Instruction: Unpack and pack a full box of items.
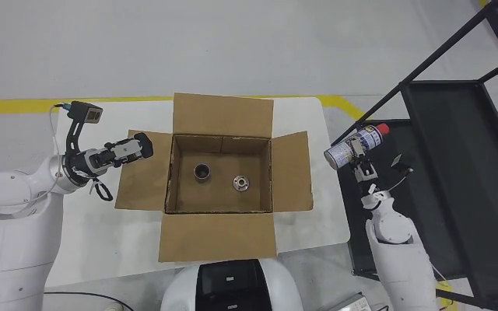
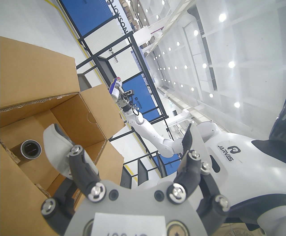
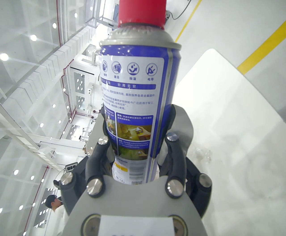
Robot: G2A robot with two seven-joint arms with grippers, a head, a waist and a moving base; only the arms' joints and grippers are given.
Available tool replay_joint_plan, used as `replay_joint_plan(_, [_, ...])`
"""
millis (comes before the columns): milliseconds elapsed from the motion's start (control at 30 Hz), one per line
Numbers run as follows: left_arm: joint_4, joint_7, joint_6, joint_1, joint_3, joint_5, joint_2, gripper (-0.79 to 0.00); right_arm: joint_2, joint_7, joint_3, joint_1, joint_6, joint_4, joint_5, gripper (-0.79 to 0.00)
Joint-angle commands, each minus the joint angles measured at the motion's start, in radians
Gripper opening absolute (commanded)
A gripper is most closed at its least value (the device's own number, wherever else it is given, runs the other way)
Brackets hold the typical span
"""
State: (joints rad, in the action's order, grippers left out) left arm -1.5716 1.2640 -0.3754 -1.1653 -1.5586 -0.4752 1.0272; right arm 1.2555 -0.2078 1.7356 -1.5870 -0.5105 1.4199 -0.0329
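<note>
**Left gripper**: one; two pale, curved fingers on black links, spread wide apart, held beside the left flap of the box, above the bench.

**Right gripper**: one; two fingers pinching one spray can low on its body, out past the right edge of the bench and well apart from the box.

**Spray can:** smooth metal cylinder with a blue-and-white printed label, silver shoulder and red cap, tilted with the cap end farther from the robot.

**Cardboard box**: one; brown, corrugated, rectangular and open, all four flaps folded outward, seated near the middle of the bench.

**Items on the box floor:** two, apart from each other.
- One dark cylinder, short, with a bright ring round its upper end, toward the left.
- One metal disc, small, round and grey, holed at the centre, toward the right.

**Bench**: one; flat, white and matt, with rounded corners.

**Rack**: one, to the right of the bench; black metal frame of straight bars carrying dark flat shelves.

**Floor**: beyond the bench; pale grey and smooth, crossed by a yellow line.

**Room, in the wrist views:** tall white hall with rows of round ceiling lights and blue panels.
</note>
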Motion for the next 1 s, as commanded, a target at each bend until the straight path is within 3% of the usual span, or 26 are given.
replay_joint_plan(0, [0.0,0.0,0.0,0.0,0.0,0.0,0.0,0.0,0.002,0.063,-0.018,0.014,-0.063,-0.049,0.124,-0.785])
replay_joint_plan(167, [0.0,0.0,0.0,0.0,0.0,0.0,0.0,0.0,0.005,0.217,-0.045,0.022,-0.145,-0.132,0.383,-0.785])
replay_joint_plan(333, [0.0,0.0,0.0,0.0,0.0,0.0,0.0,0.0,0.007,0.351,-0.056,0.041,-0.189,-0.21,0.547,-0.785])
replay_joint_plan(800, [0.0,0.0,0.0,0.0,0.0,0.0,0.0,0.0,0.007,0.351,-0.056,0.041,-0.189,-0.21,0.547,-0.785])
replay_joint_plan(867, [0.0,0.0,0.0,0.0,0.0,0.0,0.0,0.0,0.004,0.35,-0.051,0.05,-0.131,-0.192,0.616,-0.785])
replay_joint_plan(967, [0.0,0.0,0.0,0.0,0.0,0.0,0.0,0.0,0.006,0.47,-0.059,0.056,-0.061,-0.188,0.755,-0.785])
